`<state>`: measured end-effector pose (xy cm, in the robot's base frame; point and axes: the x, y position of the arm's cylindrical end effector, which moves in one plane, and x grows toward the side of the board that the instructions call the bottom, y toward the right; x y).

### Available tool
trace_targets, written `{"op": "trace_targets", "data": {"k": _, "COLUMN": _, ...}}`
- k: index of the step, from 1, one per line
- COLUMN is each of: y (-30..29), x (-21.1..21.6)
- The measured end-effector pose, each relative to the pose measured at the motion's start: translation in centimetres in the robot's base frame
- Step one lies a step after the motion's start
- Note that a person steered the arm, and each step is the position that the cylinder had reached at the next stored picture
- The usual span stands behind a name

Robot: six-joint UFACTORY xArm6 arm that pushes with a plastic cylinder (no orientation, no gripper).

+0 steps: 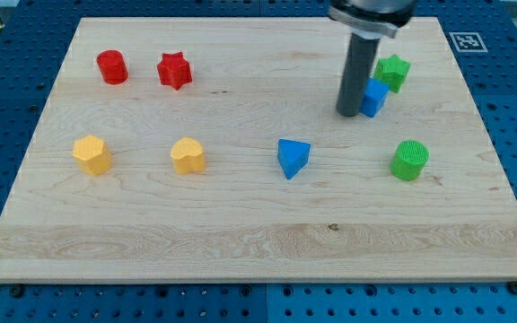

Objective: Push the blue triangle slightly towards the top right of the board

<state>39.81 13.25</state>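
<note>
The blue triangle lies near the middle of the wooden board, a little right of centre. My tip is up and to the right of it, clearly apart from it. The tip stands right against the left side of a blue cube. The dark rod rises from the tip to the view's top edge.
A green star sits just up-right of the blue cube. A green cylinder is at the right. A red cylinder and red star are top left. Two yellow blocks lie at the left.
</note>
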Motion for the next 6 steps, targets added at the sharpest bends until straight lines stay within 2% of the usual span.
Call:
{"op": "trace_targets", "data": {"k": 1, "y": 3.5, "x": 0.0}}
{"op": "trace_targets", "data": {"k": 2, "y": 4.1, "x": 0.2}}
{"op": "trace_targets", "data": {"k": 3, "y": -0.1, "x": 2.3}}
{"op": "trace_targets", "data": {"k": 5, "y": -15.9, "x": 4.8}}
{"op": "trace_targets", "data": {"k": 6, "y": -18.6, "x": 7.0}}
